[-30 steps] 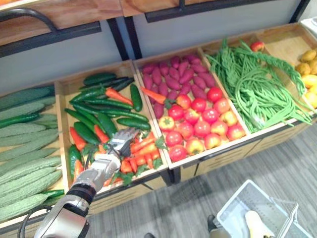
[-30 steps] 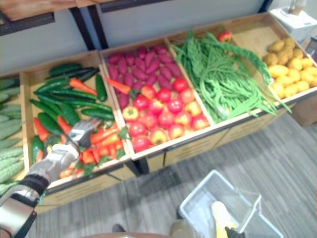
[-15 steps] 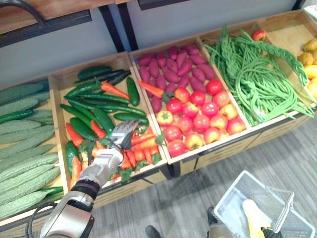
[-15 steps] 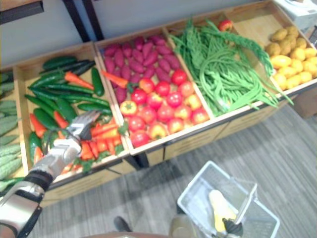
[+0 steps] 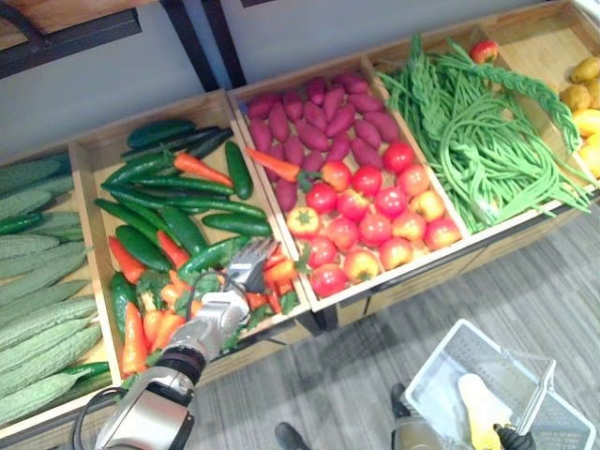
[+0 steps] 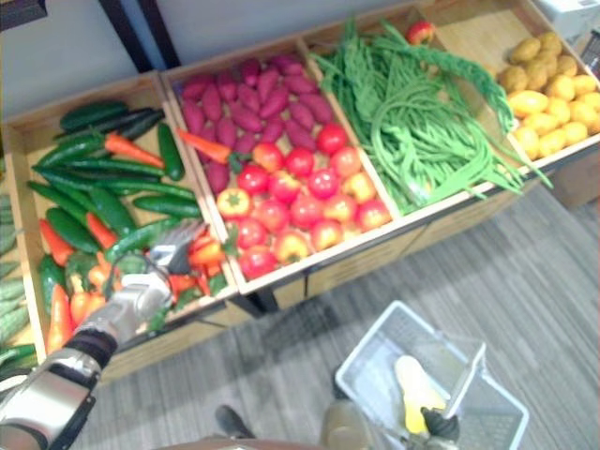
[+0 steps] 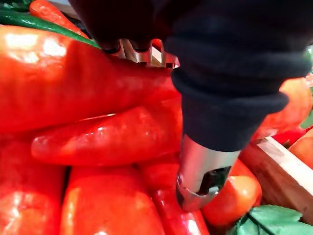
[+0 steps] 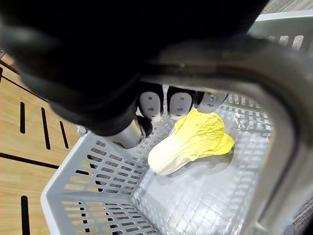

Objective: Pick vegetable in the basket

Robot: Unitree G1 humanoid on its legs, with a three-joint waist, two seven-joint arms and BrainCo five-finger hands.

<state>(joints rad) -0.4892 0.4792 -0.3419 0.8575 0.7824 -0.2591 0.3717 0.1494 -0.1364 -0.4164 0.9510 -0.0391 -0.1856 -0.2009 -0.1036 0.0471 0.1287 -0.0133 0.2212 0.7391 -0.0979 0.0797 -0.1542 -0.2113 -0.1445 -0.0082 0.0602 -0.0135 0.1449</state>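
My left hand reaches into the wooden bin of cucumbers, green chillies, carrots and red peppers. Its fingers lie fairly straight on the red peppers near the bin's front right corner. In the left wrist view the fingertips rest on top of one glossy red pepper and the thumb pushes down beside it. At the lower right, my right hand is curled round the handle of a grey plastic basket. A pale yellow cabbage lies inside the basket.
Wooden bins run along the stand: bitter gourds at far left, then purple sweet potatoes above tomatoes, long green beans, and yellow produce at far right. Grey floor lies in front of the stand.
The camera has shifted. My left hand has moved to the right and lower, from above the carrots onto the red peppers. The basket stays held at the lower right.
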